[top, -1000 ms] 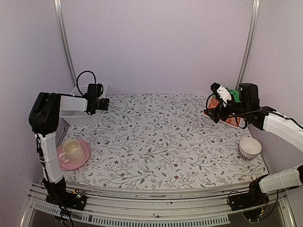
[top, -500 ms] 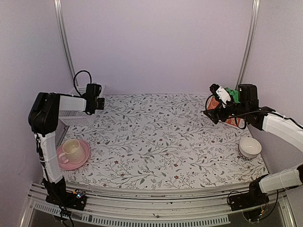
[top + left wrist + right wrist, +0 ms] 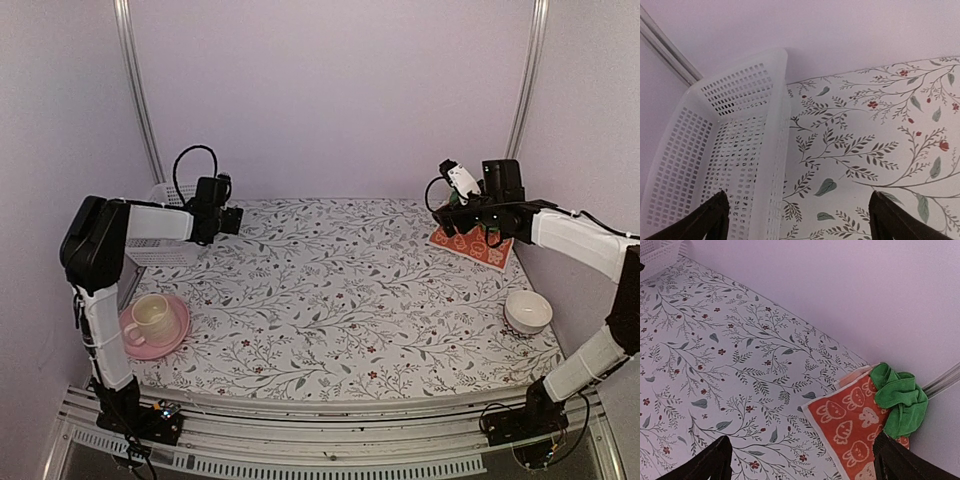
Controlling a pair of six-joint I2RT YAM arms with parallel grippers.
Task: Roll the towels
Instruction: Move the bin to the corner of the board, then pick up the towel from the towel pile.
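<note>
Held high, right fingers [image 3: 715,460] gape wide above orange towel [image 3: 850,425] and bunched green towel [image 3: 900,397] touching it.

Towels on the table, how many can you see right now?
2. The orange-red towel lies flat in the far right corner of the table, and the green towel sits bunched on its far edge. Another could be hidden beneath them.

Both white-and-black arms stretched far forward, the left two-finger gripper [image 3: 232,218] and right two-finger gripper [image 3: 447,216] raised, jaws wide apart.
</note>
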